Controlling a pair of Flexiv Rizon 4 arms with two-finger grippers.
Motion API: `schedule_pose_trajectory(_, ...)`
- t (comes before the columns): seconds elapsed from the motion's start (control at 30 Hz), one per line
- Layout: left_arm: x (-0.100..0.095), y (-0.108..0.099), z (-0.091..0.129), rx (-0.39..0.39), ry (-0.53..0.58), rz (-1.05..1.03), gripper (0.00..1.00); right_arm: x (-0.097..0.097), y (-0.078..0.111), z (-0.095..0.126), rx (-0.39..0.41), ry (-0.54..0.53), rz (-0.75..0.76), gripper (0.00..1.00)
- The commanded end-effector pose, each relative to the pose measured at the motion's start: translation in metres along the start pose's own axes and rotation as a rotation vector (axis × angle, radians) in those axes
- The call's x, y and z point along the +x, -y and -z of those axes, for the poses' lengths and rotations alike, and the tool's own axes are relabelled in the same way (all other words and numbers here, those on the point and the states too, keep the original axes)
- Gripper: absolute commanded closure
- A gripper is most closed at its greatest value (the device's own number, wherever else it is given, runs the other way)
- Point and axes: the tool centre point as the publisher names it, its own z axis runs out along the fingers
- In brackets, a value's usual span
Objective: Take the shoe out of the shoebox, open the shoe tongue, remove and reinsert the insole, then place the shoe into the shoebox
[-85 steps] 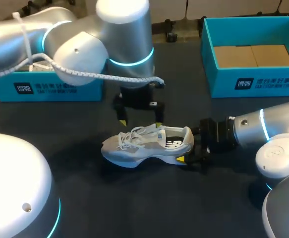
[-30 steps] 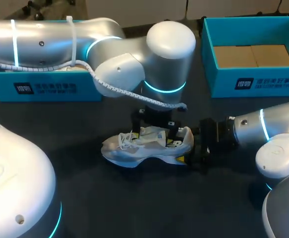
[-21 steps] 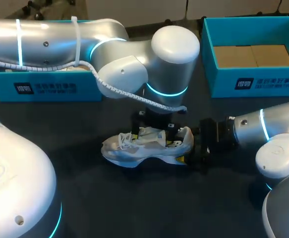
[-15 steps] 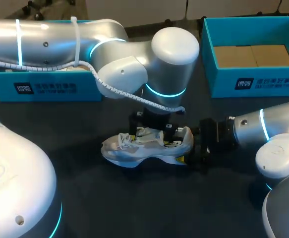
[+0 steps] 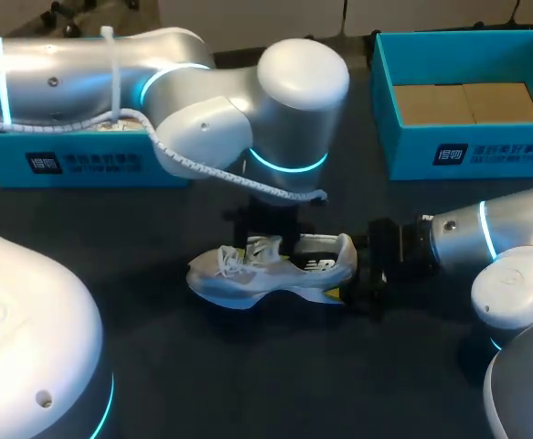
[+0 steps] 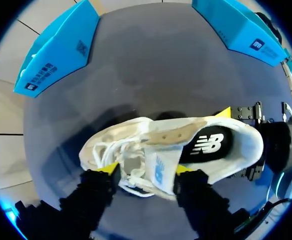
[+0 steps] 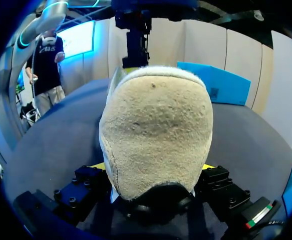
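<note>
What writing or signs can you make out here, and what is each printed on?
Right shoebox: black emblem and dark characters, too blurred to read.
Left teal box: same dark print, unreadable.
Insole of the shoe: white logo mark, no legible words.
Tongue: blue mark, too blurred.

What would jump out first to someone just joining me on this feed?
A white sneaker stands on its sole in the middle of the dark table, its heel clamped by the right hand. The left hand hangs right over its tongue. At the far right sits an open teal shoebox with a cardboard floor.
</note>
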Motion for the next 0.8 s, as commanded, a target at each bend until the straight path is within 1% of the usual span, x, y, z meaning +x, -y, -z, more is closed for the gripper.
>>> schedule_pose_trajectory(0.03,-0.014,-0.007,0.009,0.009,-0.051,-0.005,0.79,0.001,0.0,-0.003,0.002,0.002,0.001,1.0)
schedule_pose_trajectory(0.07,-0.014,-0.007,0.009,0.009,-0.051,-0.005,0.79,0.001,0.0,-0.003,0.002,0.002,0.001,1.0)
schedule_pose_trajectory(0.1,-0.014,-0.009,0.011,0.002,-0.067,-0.011,0.91,0.001,0.0,-0.003,0.002,0.002,0.001,1.0)
schedule_pose_trajectory(0.13,-0.014,-0.01,0.011,-0.004,-0.075,-0.014,0.94,0.001,0.0,-0.003,0.002,0.002,0.001,1.0)
schedule_pose_trajectory(0.17,-0.013,-0.01,0.012,-0.012,-0.084,-0.017,1.0,0.001,0.0,-0.003,0.002,0.002,0.001,1.0)
schedule_pose_trajectory(0.3,-0.015,-0.014,0.018,-0.025,-0.123,-0.039,1.0,0.001,0.0,-0.003,0.002,0.002,0.001,1.0)
schedule_pose_trajectory(0.5,-0.019,-0.014,0.028,-0.019,-0.158,-0.058,1.0,0.001,0.0,-0.003,0.002,0.002,0.001,1.0)
schedule_pose_trajectory(0.6,-0.023,-0.014,0.034,-0.02,-0.178,-0.063,1.0,0.001,0.0,-0.003,0.002,0.002,0.001,1.0)
schedule_pose_trajectory(0.8,-0.033,-0.016,0.038,-0.019,-0.203,-0.065,1.0,0.001,0.0,-0.003,0.002,0.002,0.001,1.0)
